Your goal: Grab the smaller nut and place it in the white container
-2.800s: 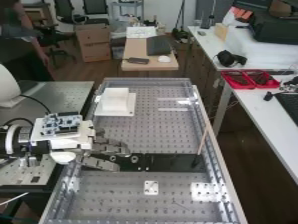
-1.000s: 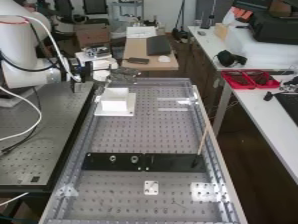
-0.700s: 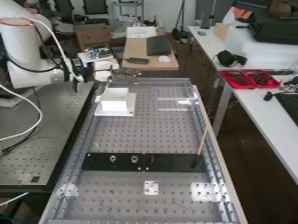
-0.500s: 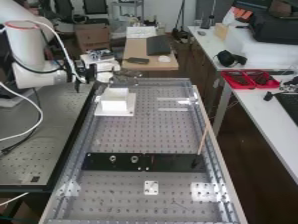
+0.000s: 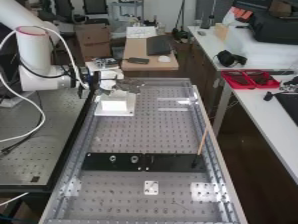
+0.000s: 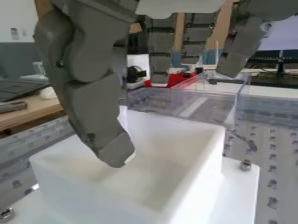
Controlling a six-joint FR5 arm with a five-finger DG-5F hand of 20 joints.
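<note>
The dark grey mechanical hand is over the open white box-shaped container, far left on the bench. It isn't gripping the smaller metal nut; likely light, hard, slippery, best held across opposite flats.

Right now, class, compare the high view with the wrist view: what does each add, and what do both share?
High view: the larger nut and bearing on the flat black bar, plus a thin tan stick.
Wrist view: the inner floor of the white container.
Both: the container, its base plate and the hand over it.
</note>
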